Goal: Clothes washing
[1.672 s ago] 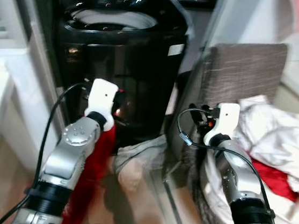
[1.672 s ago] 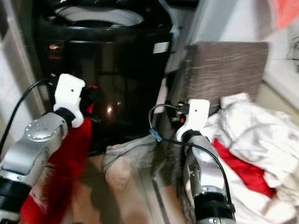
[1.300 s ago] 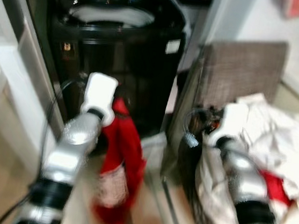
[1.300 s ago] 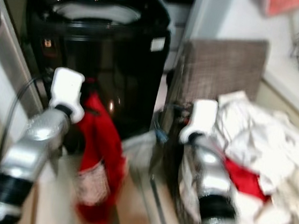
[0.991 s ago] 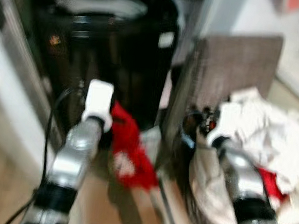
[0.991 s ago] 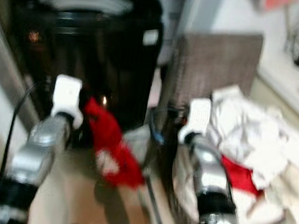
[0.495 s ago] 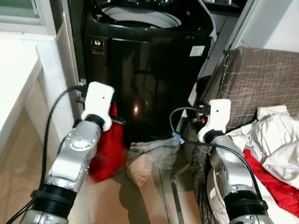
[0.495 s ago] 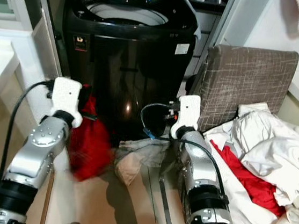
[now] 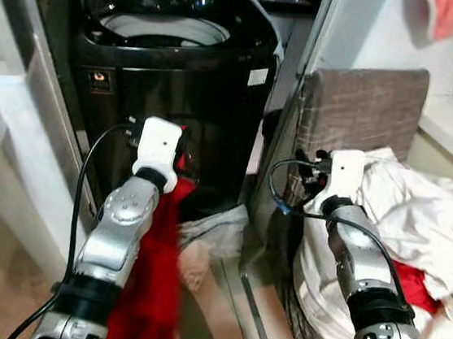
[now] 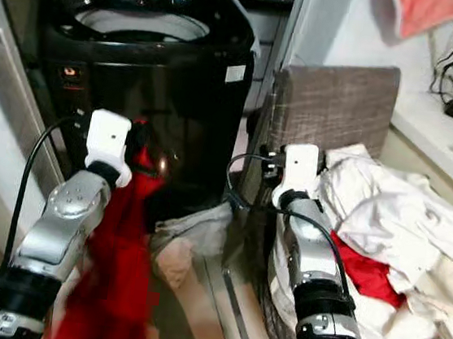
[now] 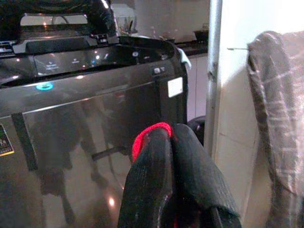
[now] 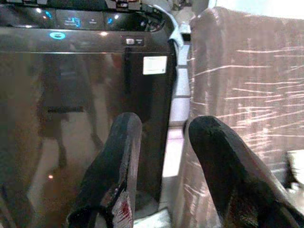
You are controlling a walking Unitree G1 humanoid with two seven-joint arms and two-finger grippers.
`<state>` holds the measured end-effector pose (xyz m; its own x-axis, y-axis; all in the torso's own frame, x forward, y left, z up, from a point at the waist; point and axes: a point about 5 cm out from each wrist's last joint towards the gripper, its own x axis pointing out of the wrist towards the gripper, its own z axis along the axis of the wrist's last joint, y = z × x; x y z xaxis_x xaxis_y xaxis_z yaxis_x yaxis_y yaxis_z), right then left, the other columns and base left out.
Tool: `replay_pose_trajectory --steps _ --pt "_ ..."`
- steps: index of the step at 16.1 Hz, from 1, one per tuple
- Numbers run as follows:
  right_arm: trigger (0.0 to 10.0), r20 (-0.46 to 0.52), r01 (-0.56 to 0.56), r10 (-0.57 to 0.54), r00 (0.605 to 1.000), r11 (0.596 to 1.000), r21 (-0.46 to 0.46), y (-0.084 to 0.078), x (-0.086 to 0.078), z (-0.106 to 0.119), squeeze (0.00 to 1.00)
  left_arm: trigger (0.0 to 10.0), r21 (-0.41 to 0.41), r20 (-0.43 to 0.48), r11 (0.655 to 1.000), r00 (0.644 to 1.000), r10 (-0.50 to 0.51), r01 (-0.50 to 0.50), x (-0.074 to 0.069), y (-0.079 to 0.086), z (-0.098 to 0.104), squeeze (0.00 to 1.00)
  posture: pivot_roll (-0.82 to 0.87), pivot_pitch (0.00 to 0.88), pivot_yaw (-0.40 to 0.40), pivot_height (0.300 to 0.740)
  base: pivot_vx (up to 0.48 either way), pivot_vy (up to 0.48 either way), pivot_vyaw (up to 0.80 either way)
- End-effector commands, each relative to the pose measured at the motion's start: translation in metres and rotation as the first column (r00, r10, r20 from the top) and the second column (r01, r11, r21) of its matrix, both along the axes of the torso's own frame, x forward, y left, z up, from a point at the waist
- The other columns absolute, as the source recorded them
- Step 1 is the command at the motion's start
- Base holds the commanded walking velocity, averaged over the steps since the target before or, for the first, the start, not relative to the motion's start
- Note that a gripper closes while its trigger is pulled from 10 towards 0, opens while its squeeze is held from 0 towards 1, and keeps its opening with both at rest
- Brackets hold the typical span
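Red garment (image 9: 148, 283) is now hanging straighter than half a second ago | left gripper (image 11: 173, 142) jaws clenching its top edge, before washing machine (image 9: 178, 90) | right gripper (image 12: 161, 142) jaws released | cloth looking soft, limp: gripping bunched fabric.

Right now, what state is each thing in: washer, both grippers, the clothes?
Washer: lid open.
Left gripper: shut on red garment, hanging before the washer.
Right gripper: open, holding nothing.
Laundry pile: heaped on the chair.
Floor cloth: crumpled.
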<state>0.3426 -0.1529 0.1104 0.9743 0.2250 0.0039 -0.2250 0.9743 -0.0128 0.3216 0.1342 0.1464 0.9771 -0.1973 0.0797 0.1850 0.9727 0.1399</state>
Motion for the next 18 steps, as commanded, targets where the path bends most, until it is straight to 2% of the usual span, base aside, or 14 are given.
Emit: replay_pose_trajectory --steps 1,2,5,8,11,13,14,17,18 --pt "10.0 0.067 -0.022 0.021 0.998 1.0 0.014 0.003 0.007 0.019 0.0 10.0 0.001 0.052 0.999 0.998 0.044 -0.044 0.003 0.006 0.011 0.0 -0.05 0.0 -0.033 0.727 0.461 0.0 0.0" --pt "10.0 0.08 -0.035 0.033 0.996 0.999 0.026 0.004 0.009 0.024 0.0 10.0 -0.008 0.065 0.997 0.995 0.072 -0.072 0.003 0.009 0.013 0.0 -0.05 0.0 -0.037 0.727 0.465 0.0 0.0" --pt "10.0 0.055 -0.05 0.049 0.997 0.999 0.008 0.005 0.011 0.02 0.0 10.0 -0.009 0.069 0.994 0.992 0.108 -0.107 0.003 0.008 0.013 0.0 -0.04 0.0 -0.046 0.727 0.48 0.0 0.59" --pt "10.0 0.064 -0.075 0.075 0.995 0.997 0.003 0.009 0.011 0.02 0.0 10.0 -0.011 0.062 0.995 0.993 0.1 -0.099 0.002 0.001 0.011 0.0 -0.04 0.0 -0.047 0.727 0.48 0.0 0.57" --pt "10.0 0.03 -0.068 0.069 0.997 0.997 -0.021 0.01 0.011 0.015 0.0 10.0 0.007 0.044 0.991 0.99 0.132 -0.132 0.001 0.003 0.007 0.0 -0.04 0.0 -0.048 0.727 0.48 0.0 0.0" --pt "10.0 0.012 -0.076 0.076 0.997 0.997 -0.007 0.012 0.01 0.011 0.0 10.0 0.053 0.024 0.976 0.977 0.21 -0.211 0.003 0.011 0.002 0.0 -0.04 0.0 -0.052 0.727 0.0 0.0 0.0" --pt "10.0 0.009 -0.078 0.078 0.997 0.997 -0.011 0.012 0.01 0.011 0.0 10.0 0.049 0.02 0.974 0.975 0.22 -0.22 0.003 0.012 0.001 0.0 -0.04 0.0 -0.052 0.727 0.0 0.0 0.0" --pt "10.0 0.006 -0.079 0.079 0.997 0.997 -0.005 0.017 0.012 0.01 0.0 10.0 0.082 0.066 0.981 0.983 0.17 -0.176 0.003 0.002 0.008 0.0 -0.03 0.0 -0.055 0.727 0.0 0.0 0.0" --pt "10.0 0.006 -0.074 0.074 0.997 0.997 -0.006 0.016 0.012 0.011 0.0 10.0 0.053 0.067 0.991 0.991 0.116 -0.12 0.001 -0.002 0.009 0.0 -0.03 0.0 -0.056 0.727 0.0 0.0 0.0"
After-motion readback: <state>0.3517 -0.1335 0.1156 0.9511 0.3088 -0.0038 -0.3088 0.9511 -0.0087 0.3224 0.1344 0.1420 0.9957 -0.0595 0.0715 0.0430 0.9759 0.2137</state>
